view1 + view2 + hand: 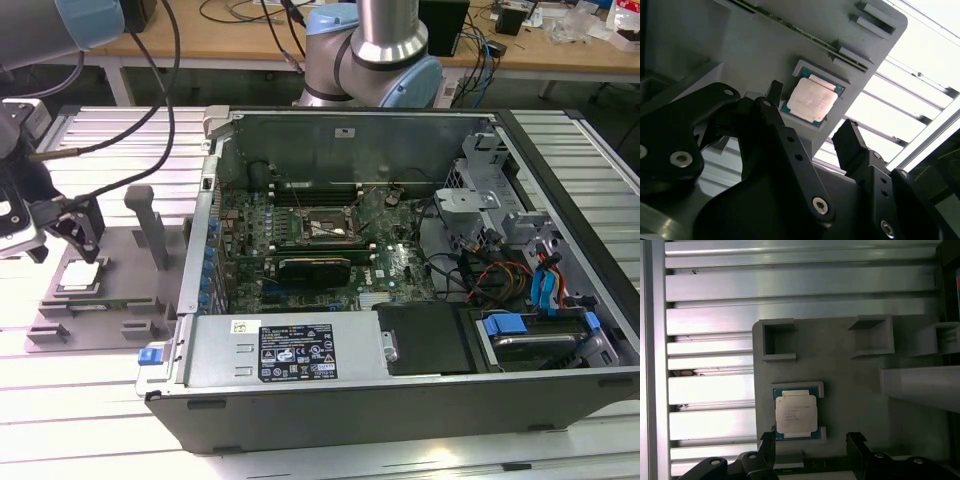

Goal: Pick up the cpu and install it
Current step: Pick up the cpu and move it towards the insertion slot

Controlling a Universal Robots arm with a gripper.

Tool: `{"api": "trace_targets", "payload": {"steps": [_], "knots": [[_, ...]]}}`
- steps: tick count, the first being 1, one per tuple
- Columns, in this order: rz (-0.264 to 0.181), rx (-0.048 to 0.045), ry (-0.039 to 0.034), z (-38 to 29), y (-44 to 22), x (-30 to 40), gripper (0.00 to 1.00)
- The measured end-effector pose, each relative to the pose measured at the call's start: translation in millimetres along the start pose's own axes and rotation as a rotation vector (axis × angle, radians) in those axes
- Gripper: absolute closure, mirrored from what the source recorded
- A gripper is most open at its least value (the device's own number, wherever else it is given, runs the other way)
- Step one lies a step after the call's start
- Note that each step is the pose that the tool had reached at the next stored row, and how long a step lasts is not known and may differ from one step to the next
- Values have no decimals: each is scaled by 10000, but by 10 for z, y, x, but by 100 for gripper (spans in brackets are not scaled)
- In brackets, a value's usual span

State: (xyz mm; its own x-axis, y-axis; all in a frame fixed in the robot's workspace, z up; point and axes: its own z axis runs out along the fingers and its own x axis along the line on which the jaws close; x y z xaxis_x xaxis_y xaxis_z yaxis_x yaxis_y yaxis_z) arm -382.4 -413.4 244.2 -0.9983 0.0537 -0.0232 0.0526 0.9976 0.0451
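The cpu (80,275) is a flat silver square lying in a recess of the grey tray (130,305) at the exterior view's left. My gripper (60,235) hovers just above it, open, with nothing between its black fingers. In the first wrist view the cpu (796,413) lies just ahead of the gripper (811,437), and the two fingertips stand wider apart than the chip. The second wrist view has the cpu (811,99) beyond the spread fingers (850,140). The motherboard socket (325,225) sits inside the open computer case (400,380).
Grey upright blocks (150,225) rise from the tray beside the gripper. Empty square pockets (777,340) lie farther along the tray (850,390). The ribbed metal table (710,315) surrounds it. Cables and drive bays (530,280) fill the case's right side.
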Motion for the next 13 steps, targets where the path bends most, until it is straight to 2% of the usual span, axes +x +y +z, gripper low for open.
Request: {"api": "trace_targets", "payload": {"steps": [2,4,5,7,12,13], "knots": [[0,0,0,12,-1,0,32],[0,0,1,53,-2,1,32],[-1,0,0,105,-5,2,32],[-3,0,1,157,-7,4,32],[-20,-1,0,207,-10,25,32],[-34,-1,2,233,-13,29,32]]}}
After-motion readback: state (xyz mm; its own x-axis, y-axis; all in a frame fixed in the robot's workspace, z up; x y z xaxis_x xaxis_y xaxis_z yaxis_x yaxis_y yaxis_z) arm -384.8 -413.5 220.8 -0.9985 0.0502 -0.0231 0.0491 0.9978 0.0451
